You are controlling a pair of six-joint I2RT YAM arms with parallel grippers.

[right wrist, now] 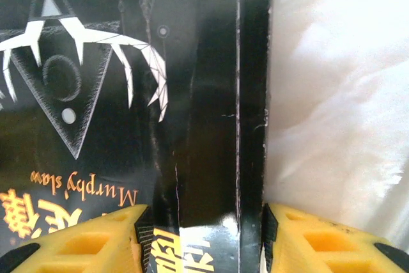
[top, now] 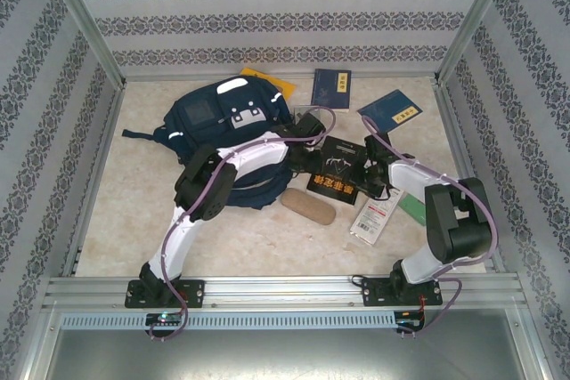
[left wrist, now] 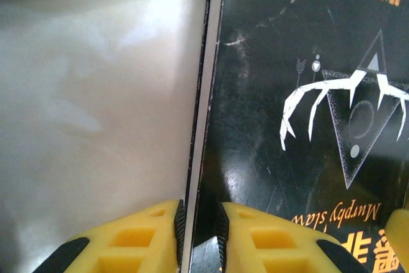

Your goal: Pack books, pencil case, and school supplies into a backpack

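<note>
Left arm [top: 254,156] and right arm [top: 411,175] angle inward, elbows raised. Left hand [left wrist: 199,225] and right hand [right wrist: 208,222] have yellow fingers [left wrist: 134,238] astride opposite edges of the large black gold-lettered book [top: 337,173].

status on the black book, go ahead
Left hand pinching black book's page edge, right hand astride its spine. Book beside backpack, not yet in. Pencil case lies on the table near the book; left arm crosses the backpack.

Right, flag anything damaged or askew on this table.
The large black glossy book with gold lettering lies askew, rotated against the edges of the table. Pale scratches mark its cover, and a whitish worn line runs along its spine.
</note>
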